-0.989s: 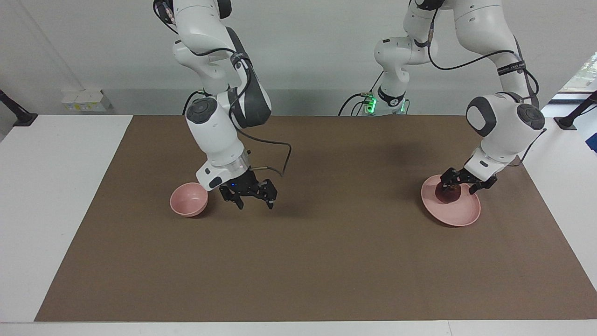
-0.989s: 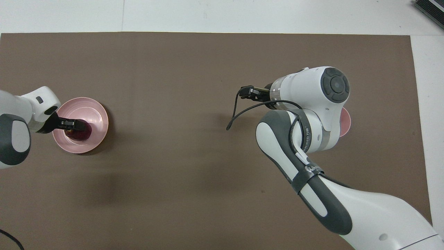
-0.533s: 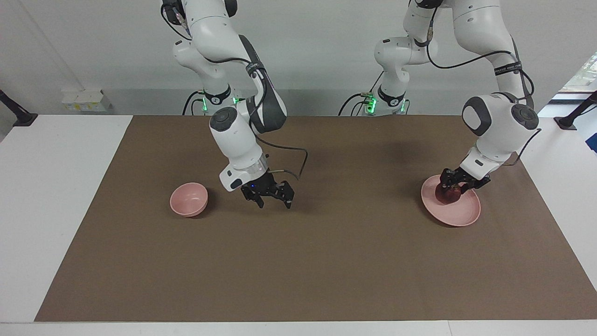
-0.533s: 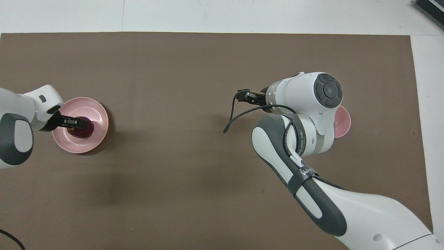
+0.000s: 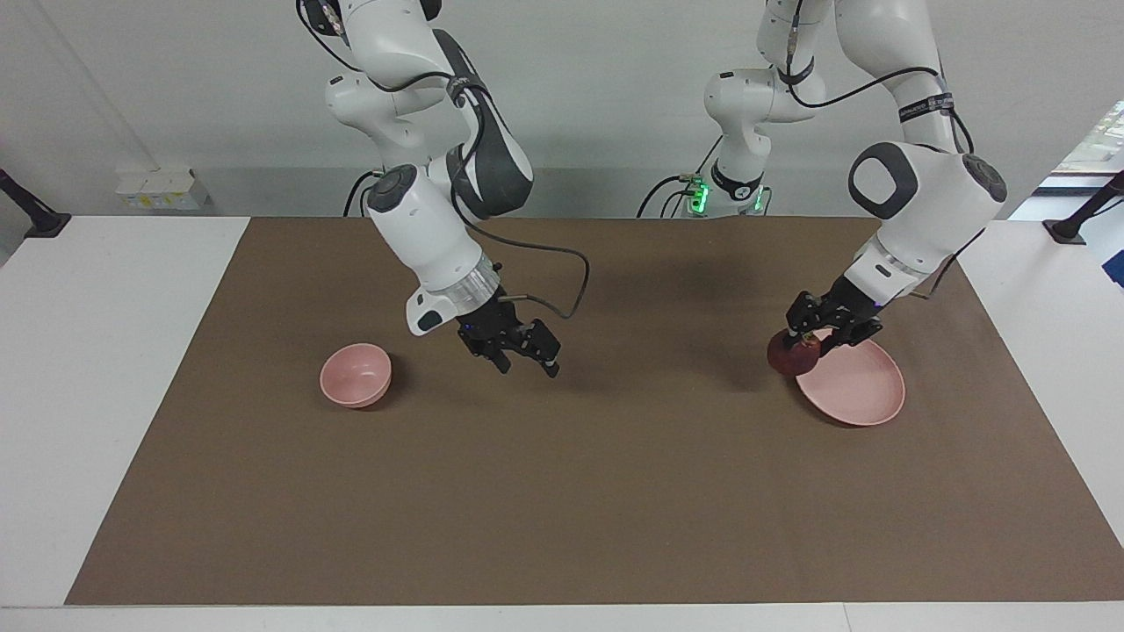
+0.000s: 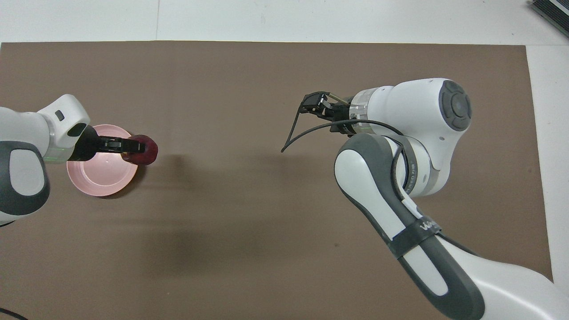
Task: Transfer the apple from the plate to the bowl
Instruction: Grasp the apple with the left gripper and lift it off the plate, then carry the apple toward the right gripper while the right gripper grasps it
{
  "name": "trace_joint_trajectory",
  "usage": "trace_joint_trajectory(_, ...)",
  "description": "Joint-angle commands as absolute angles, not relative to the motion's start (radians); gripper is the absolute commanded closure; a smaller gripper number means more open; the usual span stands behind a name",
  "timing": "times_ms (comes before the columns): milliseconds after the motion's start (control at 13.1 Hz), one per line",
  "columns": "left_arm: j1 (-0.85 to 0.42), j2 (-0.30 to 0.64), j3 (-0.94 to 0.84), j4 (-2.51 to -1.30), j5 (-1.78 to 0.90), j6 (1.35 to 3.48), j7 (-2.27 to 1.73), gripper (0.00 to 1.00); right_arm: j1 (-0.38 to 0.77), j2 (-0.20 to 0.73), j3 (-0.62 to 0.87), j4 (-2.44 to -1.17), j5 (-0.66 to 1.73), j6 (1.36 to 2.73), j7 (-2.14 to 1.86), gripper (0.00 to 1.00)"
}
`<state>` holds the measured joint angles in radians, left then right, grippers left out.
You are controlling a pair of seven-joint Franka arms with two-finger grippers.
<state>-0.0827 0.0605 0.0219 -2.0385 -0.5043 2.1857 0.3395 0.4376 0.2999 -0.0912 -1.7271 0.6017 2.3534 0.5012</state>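
Holding the apple [image 5: 793, 353] pinched in my left tool [image 5: 803, 338] above the plate's [image 5: 856, 386] rim; right tool [image 5: 525, 358] spread over the bench [image 5: 562, 491], bowl [image 5: 355, 375] at its three o'clock.

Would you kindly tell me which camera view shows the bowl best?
The facing view: the bowl sits in plain sight on the brown mat, rim and hollow both visible. In the overhead view the right arm covers it completely, so nothing of it shows there.
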Motion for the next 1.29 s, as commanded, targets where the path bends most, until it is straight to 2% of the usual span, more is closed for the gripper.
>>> trace_joint_trajectory(0, -0.124, 0.051, 0.023, -2.034, -0.708, 2.183, 0.341, 1.0, 0.425, 0.278, -0.09, -1.721, 0.832, 2.341, 0.616, 0.0)
trace_joint_trajectory(152, -0.124, 0.051, -0.008, -2.037, -0.863, 2.215, 0.341, 1.0, 0.423, 0.279, -0.095, -1.713, 0.957, 2.345, 0.763, 0.0)
trace_joint_trajectory(457, -0.121, 0.051, -0.124, -2.046, -1.069, 2.36, 0.336, 1.0, 0.446, 0.287, -0.084, -1.71, 0.98, 2.353, 1.122, 0.0)
trace_joint_trajectory(837, -0.11, 0.066, -0.346, -2.031, -1.244, 2.658, 0.327, 1.0, 0.546, 0.311, -0.084, -1.71, 1.037, 2.393, 1.172, 0.0)
trace_joint_trajectory(1217, -0.126, 0.064, -0.382, -2.025, -1.247, 2.655, 0.305, 1.0, 0.563, 0.316, -0.086, -1.712, 1.011, 2.436, 1.164, 0.0)
